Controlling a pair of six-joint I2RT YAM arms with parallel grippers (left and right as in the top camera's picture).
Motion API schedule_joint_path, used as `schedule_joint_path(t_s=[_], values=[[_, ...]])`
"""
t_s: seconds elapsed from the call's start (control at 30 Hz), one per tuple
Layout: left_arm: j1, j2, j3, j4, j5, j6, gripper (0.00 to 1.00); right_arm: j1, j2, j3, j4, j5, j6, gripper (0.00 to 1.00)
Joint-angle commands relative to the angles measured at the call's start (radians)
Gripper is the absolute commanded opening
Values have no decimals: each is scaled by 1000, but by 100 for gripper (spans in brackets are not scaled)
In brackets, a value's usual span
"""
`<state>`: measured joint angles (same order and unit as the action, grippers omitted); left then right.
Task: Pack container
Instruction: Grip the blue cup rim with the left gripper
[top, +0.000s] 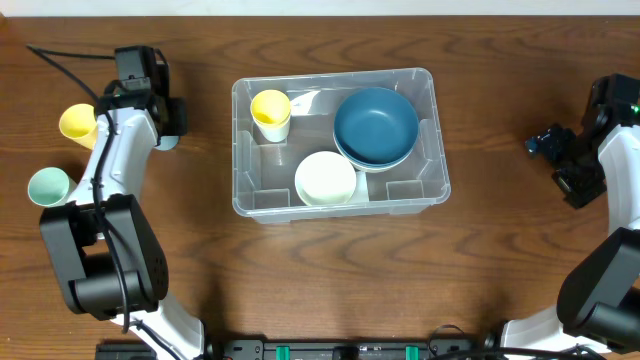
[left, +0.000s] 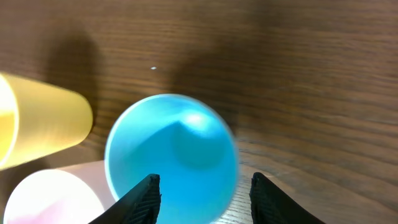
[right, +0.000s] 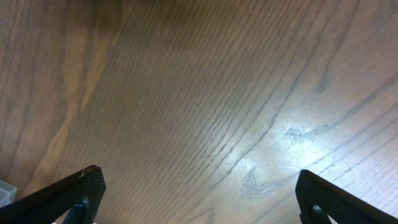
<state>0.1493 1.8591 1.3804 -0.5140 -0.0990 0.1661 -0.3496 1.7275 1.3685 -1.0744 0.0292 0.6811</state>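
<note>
This looks like a robotics lab or test station, not a lived-in room. Two jointed robot arms, the left arm (top: 110, 180) at 9 o'clock and the right arm (top: 615, 200) at 3 o'clock, rise from bases at the near edge of the bench (top: 500, 250). There a black mounting rail (top: 350, 350) with green fittings runs along 6 o'clock. A loose black cable (top: 60, 57) trails over the wood grain at 10 o'clock. The only goods are plain plastic props: a clear container (top: 240, 150) at centre holding bowls (top: 375, 125) and a yellow cup (top: 270, 112), and loose cups (top: 48, 186) at 9 o'clock.
</note>
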Motion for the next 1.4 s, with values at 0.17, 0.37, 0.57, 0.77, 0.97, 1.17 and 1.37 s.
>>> schedule_joint_path(t_s=[0.17,0.37,0.57,0.77,0.97,1.17,1.37], values=[[-30,0,-2,3,30,66,48,-3,-1,3,1,4,14,99],[-42,11,-11,3,43,61,47,-3,-1,4,1,4,14,99],[-41,23,-16,8,35,58,47,-3,-1,4,1,4,14,99],[-17,45,-17,9,27,39,47,-3,-1,4,1,4,14,99],[6,69,-17,-1,28,38,46,-3,-1,4,1,4,14,99],[6,69,-17,3,27,-11,19,-3,-1,3,1,4,14,99],[6,67,-16,-1,28,-79,6,-3,-1,4,1,4,14,99]])
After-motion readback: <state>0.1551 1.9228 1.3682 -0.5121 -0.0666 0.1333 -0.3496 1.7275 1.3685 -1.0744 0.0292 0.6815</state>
